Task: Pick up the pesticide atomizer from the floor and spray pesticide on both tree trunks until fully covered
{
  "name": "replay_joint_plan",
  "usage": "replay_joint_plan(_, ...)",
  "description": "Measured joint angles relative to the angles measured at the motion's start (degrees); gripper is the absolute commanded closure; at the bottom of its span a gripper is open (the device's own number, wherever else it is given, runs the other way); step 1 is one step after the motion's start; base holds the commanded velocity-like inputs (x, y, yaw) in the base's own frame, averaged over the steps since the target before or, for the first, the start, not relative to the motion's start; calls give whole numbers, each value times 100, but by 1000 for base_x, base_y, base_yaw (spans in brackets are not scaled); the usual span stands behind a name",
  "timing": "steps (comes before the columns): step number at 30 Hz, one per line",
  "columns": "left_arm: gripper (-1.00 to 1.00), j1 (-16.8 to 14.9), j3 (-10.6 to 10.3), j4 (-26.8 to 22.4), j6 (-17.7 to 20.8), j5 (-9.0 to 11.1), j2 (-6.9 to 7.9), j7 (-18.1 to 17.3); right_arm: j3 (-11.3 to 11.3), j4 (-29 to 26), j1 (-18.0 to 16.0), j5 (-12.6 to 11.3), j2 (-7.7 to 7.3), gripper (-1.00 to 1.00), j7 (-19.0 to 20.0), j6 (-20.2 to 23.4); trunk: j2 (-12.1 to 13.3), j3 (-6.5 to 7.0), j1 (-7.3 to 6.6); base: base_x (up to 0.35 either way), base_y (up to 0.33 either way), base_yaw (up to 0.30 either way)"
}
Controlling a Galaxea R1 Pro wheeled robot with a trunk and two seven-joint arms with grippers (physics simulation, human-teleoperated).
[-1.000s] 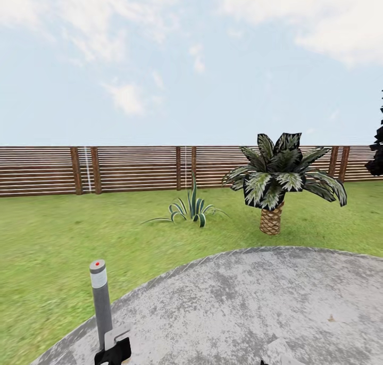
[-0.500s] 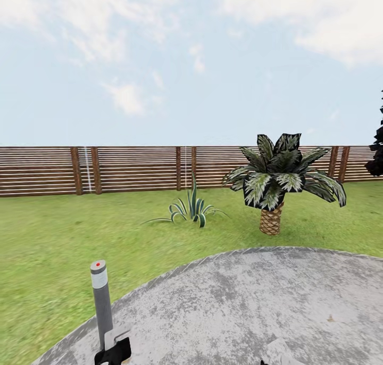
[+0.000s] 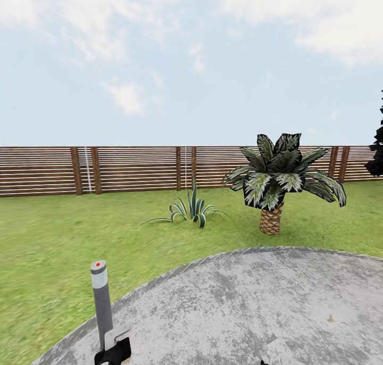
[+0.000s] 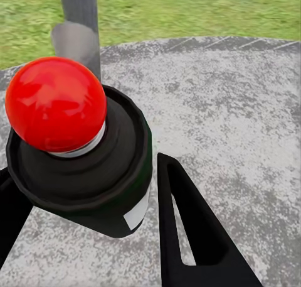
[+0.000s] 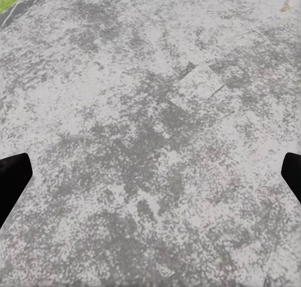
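Green lawn of the garden [image 3: 48, 237] runs to a slatted fence [image 3: 133, 168] beyond a grey paved pad [image 3: 239, 306]. At the pad's edge stands a grey bollard [image 3: 101, 301]. Left hand [image 4: 81, 230]: grip unclear behind a red-knobbed black cap [image 4: 69, 142]. Right hand [image 5: 150, 174] spread wide, released.

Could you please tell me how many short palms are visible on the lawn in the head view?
1: a short palm stands on the grass at right, just beyond the grey paved circle, in front of the wooden fence. Others may lie outside the frame.
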Motion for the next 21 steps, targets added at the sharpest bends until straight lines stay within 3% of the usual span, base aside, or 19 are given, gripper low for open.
replay_joint_plan(21, 100, -2, 1, 1, 0, 0, 0, 0, -7, 0, 0, 0, 0, -100, 0, 0, 0, 0, 0, 0, 0, 0)
